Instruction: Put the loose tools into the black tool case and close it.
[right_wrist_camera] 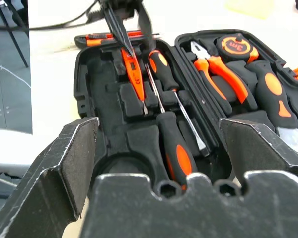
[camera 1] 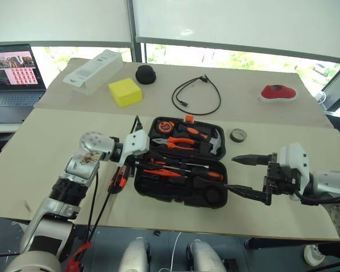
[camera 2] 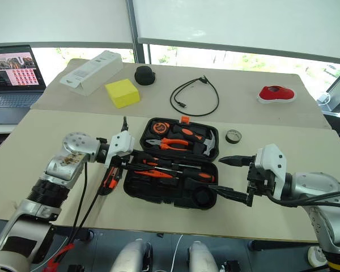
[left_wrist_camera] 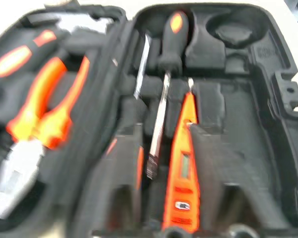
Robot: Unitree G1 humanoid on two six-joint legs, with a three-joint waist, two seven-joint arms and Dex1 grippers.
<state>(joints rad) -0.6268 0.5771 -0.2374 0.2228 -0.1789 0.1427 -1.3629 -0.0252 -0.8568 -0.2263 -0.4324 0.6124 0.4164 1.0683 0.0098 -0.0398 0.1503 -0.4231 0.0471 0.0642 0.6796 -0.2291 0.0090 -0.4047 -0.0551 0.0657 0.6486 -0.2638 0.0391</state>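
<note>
Fingers of the right gripper (camera 1: 242, 177) spread wide, level, aimed at the black tool case (camera 1: 181, 195) lying open at frame centre. The left gripper (camera 2: 137, 158) reaches in, fingers narrowed around the slim orange tester pen (right_wrist_camera: 131, 73). Moulded matte recesses hold glossy-handled screwdrivers (right_wrist_camera: 175, 148).

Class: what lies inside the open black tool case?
Inside the black tool case: two screwdrivers, an orange tester pen, pliers, a tape measure. Anything beneath the tools stays hidden.
</note>
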